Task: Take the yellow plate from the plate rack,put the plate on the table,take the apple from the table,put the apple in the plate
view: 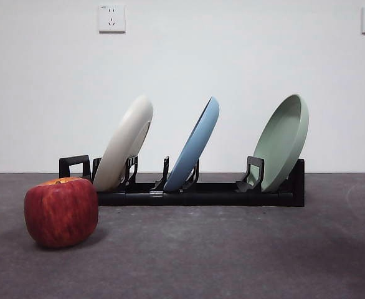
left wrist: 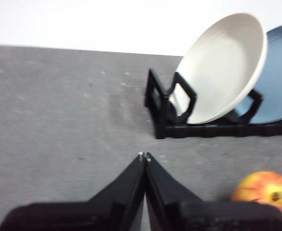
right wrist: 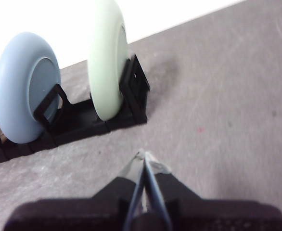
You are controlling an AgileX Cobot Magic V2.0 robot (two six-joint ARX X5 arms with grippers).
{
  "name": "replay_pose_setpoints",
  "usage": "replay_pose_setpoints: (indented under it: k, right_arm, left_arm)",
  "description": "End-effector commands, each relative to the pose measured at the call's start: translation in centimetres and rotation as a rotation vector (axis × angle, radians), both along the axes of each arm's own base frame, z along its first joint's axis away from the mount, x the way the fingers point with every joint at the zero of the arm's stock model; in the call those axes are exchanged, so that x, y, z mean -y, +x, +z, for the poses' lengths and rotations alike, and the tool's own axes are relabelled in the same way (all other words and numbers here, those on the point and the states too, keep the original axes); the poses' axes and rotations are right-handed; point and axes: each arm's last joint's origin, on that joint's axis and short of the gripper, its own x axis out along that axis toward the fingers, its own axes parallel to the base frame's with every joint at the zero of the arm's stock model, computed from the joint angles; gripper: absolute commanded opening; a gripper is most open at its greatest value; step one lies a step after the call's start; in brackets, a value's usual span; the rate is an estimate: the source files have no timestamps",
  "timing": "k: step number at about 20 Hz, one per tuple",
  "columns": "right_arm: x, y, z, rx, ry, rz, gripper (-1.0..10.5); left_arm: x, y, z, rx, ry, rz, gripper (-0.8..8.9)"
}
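Observation:
The yellow plate [view: 127, 141] is cream coloured and leans in the left slot of the black plate rack [view: 201, 193]; the left wrist view shows its hollow face [left wrist: 223, 67]. A deep-red apple [view: 61, 212] rests on the grey table [view: 232, 255] in front of the rack's left end, and its stem side [left wrist: 268, 190] shows in the left wrist view. My left gripper [left wrist: 144, 156] is shut and empty, held above bare table short of the rack's end. My right gripper [right wrist: 144, 156] is shut too, off the rack's [right wrist: 73, 122] other end. Neither arm shows in the front view.
A blue plate [view: 196, 143] stands in the rack's middle slot and a sage-green plate [view: 285, 140] in its right slot. The right wrist view shows the blue plate [right wrist: 23, 86] and the green plate [right wrist: 107, 57] from behind. A white wall with sockets [view: 111, 18] backs the table.

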Motion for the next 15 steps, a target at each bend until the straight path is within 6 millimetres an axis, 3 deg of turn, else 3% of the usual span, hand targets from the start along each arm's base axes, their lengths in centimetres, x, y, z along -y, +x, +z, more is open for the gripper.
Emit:
replay_pose_setpoints:
  k: [1, 8, 15]
  right_arm:
    - [0.0, -0.1, 0.5, -0.053, 0.045, -0.006, -0.1]
    - [-0.1, 0.8, 4.9, -0.108, 0.037, -0.007, -0.1]
    - [-1.2, 3.9, 10.8, -0.166, 0.050, 0.230, -0.1]
  left_arm:
    - [0.1, -0.2, 1.2, 0.008, -0.103, -0.020, -0.07]
    - [0.1, 0.3, 6.3, -0.027, -0.145, -0.025, -0.07]
    - [0.9, 4.8, 11.8, -0.148, -0.079, -0.168, -0.07]
